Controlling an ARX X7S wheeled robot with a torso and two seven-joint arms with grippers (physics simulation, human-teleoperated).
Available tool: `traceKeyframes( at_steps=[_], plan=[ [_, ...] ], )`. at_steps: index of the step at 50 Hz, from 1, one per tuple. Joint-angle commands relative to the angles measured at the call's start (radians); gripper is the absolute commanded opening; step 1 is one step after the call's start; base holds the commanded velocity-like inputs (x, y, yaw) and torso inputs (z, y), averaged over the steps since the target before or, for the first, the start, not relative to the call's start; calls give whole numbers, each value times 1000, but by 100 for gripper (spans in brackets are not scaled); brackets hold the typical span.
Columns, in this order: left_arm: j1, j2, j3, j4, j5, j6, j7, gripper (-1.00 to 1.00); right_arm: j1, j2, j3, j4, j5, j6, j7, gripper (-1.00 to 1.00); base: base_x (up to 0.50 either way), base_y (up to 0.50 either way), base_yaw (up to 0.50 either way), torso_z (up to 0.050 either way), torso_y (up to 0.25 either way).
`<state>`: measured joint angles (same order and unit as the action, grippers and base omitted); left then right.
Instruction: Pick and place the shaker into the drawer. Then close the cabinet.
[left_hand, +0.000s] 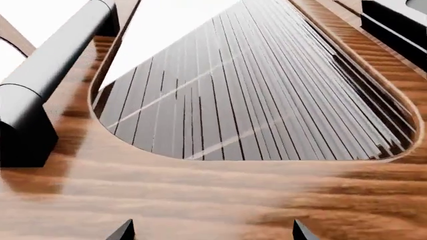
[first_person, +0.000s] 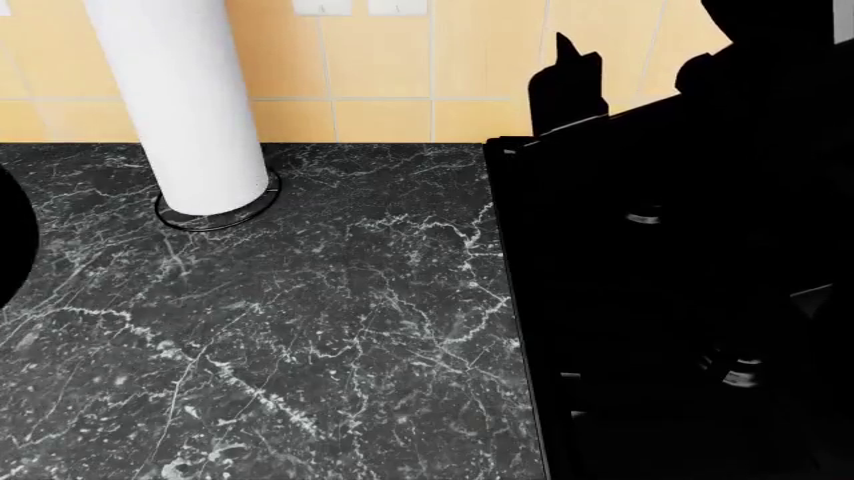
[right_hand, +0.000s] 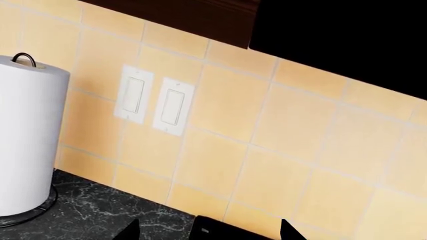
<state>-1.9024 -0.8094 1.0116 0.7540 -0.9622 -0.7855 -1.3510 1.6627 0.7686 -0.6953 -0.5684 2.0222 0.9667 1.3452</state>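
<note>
The shaker shows in none of the three views, so where it sits cannot be told, and no open drawer with a wooden floor can be made out either. The left wrist view is filled by a reddish-brown wood panel (left_hand: 200, 200) seen very close and blurred, with a rounded cut-out holding ribbed glass (left_hand: 253, 95) and a grey bar handle (left_hand: 57, 55) running along one side, its far end cut off by the picture's edge. Of the left gripper (left_hand: 212, 235) only two dark finger tips (left_hand: 123, 232) poke into that picture, standing well apart with nothing between them — the jaws are spread. The right gripper (right_hand: 208, 234) likewise shows just two dark tips (right_hand: 128, 232), apart and empty, facing a yellow tiled wall (right_hand: 280, 150) with two white switches (right_hand: 155, 102). In the head view the black marble desk (first_person: 294, 330) carries a tall white paper roll (first_person: 180, 100) on a thin ring base, its top cut off. The right side of that view is a black mass (first_person: 681, 300) — only a few faint grey details show in it, too dark to identify.
</note>
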Motion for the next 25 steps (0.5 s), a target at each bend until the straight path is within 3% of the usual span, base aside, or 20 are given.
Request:
traceKeyframes(
  at_steps=[1, 25],
  plan=[
    [86, 54, 36, -167, 41, 88, 117, 100, -10, 11, 2, -7, -6, -9, -8, 100, 0, 0, 0, 0, 0],
    [218, 131, 87, -596, 79, 209, 342, 100, -13, 16, -4, -14, -5, -20, -9, 100, 0, 0, 0, 0, 0]
  ],
)
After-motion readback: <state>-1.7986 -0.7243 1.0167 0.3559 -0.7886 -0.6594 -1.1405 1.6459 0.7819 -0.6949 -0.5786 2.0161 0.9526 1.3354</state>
